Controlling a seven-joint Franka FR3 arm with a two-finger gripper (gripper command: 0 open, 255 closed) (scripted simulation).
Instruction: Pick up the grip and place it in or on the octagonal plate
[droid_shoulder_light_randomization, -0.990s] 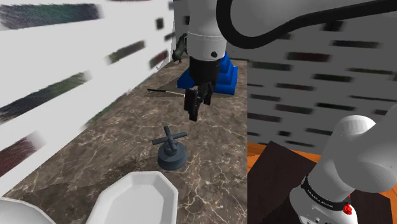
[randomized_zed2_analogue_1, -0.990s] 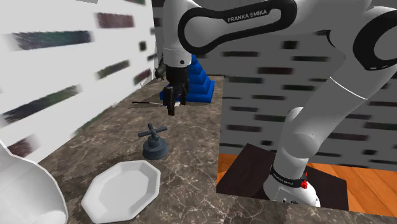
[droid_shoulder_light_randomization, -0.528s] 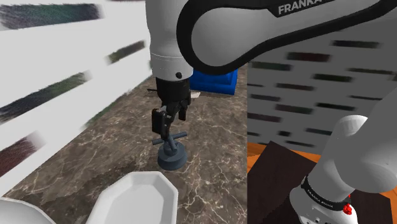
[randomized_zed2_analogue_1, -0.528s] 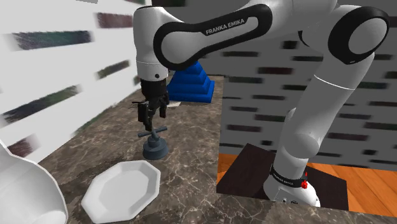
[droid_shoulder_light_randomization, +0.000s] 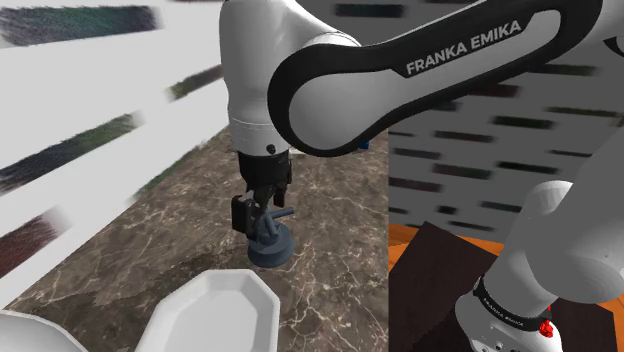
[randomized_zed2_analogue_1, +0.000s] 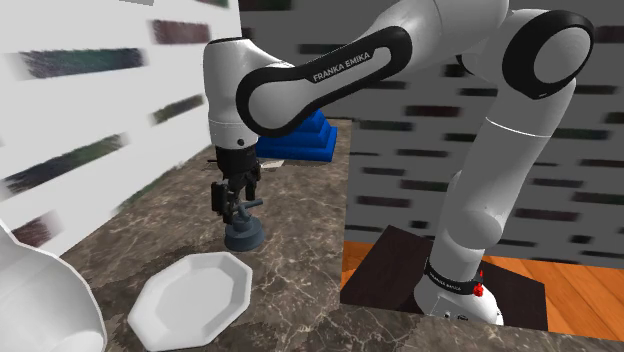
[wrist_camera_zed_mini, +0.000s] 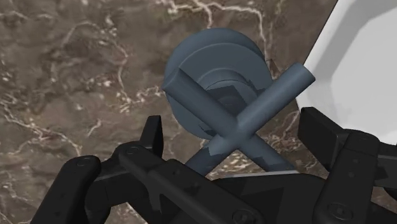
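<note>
The grip (droid_shoulder_light_randomization: 272, 246) is a blue-grey piece with a round base and a crossed-bar handle, standing upright on the marble counter (droid_shoulder_light_randomization: 180, 230). My black gripper (droid_shoulder_light_randomization: 260, 214) hangs over it, open, with its fingers on either side of the crossed bars and not clasping them. In the wrist view the cross (wrist_camera_zed_mini: 254, 114) lies between the fingers (wrist_camera_zed_mini: 153, 135) of the gripper (wrist_camera_zed_mini: 235, 137). The white octagonal plate (droid_shoulder_light_randomization: 215, 315) lies just in front of the grip, nearer the camera. In the second exterior view the gripper (randomized_zed2_analogue_1: 233, 200) stands over the grip (randomized_zed2_analogue_1: 246, 236), behind the plate (randomized_zed2_analogue_1: 190, 300).
A blue stepped block (randomized_zed2_analogue_1: 305, 135) stands at the counter's far end. A large white rounded object (randomized_zed2_analogue_1: 40, 300) sits at the near left corner. A white wall runs along the counter's left side. The counter drops off on the right beside my stand (droid_shoulder_light_randomization: 430, 270).
The arm has swung from the back of the counter towards the plate and come down over the grip. The fingers stayed open throughout.
</note>
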